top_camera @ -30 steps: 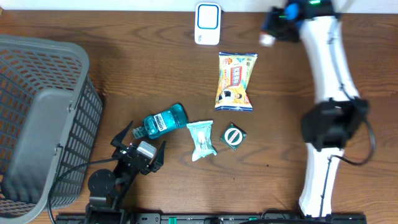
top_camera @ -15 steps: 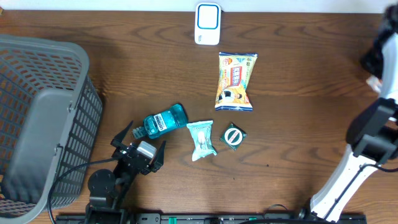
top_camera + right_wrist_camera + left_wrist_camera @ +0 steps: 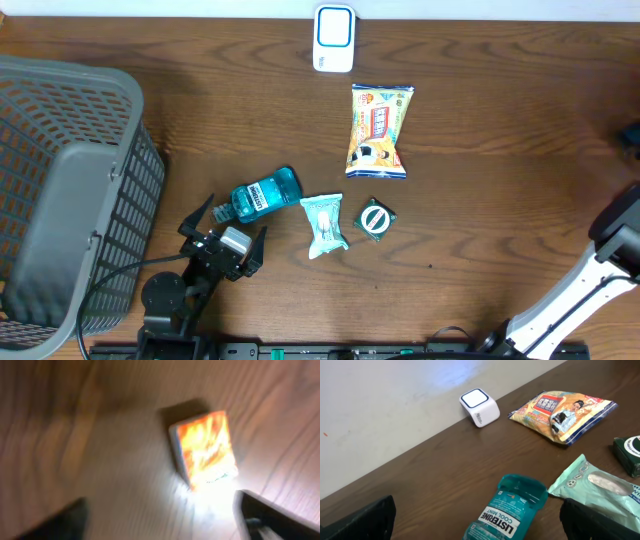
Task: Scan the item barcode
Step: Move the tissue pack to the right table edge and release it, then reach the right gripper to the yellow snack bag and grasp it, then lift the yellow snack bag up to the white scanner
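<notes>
Your right gripper (image 3: 160,510): jaws spread wide, nothing between them. The orange box (image 3: 205,447) lies on the table (image 3: 90,430) just ahead of the fingers, blurred, print unreadable. Your left gripper (image 3: 232,222): jaws wide, empty, near the mouthwash bottle (image 3: 262,193). The white scanner (image 3: 333,38) sits at the table's far edge.

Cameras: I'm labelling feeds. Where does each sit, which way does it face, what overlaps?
Overhead: above the table, looking straight down at basket, scanner, snack bag, bottle; shows left hand, right arm.
Left wrist: low on the left arm, facing the wall across the table; own fingers at bottom corners.
Right wrist: on the right arm, looking down at a blurred orange box; own fingers at bottom corners.
Shared: overhead and left wrist both show scanner, snack bag, bottle.
</notes>
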Controlling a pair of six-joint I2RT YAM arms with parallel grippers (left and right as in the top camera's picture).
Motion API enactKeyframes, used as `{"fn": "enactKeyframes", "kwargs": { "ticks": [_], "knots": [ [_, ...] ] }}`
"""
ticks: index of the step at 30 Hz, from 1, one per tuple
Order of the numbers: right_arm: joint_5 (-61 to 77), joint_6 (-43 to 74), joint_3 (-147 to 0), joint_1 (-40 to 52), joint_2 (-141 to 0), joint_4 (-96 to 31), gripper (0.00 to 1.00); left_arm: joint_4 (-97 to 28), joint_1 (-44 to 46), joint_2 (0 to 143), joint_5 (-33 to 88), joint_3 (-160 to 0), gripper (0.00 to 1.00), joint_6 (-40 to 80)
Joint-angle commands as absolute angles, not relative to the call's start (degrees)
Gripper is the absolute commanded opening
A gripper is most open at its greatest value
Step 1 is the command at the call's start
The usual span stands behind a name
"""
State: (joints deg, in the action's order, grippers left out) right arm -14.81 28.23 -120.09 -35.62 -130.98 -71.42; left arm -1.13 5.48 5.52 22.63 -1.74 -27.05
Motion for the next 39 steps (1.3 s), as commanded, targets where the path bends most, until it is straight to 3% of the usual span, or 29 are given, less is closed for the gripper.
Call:
{"fn": "enactKeyframes", "kwargs": {
  "ticks": [1, 17, 25, 39],
  "knots": [
    [-12.4, 30.9, -121.5, -30.8, -127.7, -73.2, 0.99, -2.3, 5.7, 5.5, 23.8, -0.2, 0.98, -27.4],
    [-4.9, 28.6, -121.4, 4.2, -124.3, -70.4, 0.99, -2.3, 5.7, 5.5, 23.8, -0.2, 0.98, -27.4],
    [-12.5, 27.1, -121.2, 18.7, -126.5, -64.9, 0.99, -2.3, 5.7, 5.5, 23.8, -0.2, 0.98, -27.4],
    [-17.9, 27.2, -121.2, 27.5, -139.1, -64.3, 0.99, -2.3, 5.7, 5.5, 23.8, -0.2, 0.98, -27.4]
  ]
}}
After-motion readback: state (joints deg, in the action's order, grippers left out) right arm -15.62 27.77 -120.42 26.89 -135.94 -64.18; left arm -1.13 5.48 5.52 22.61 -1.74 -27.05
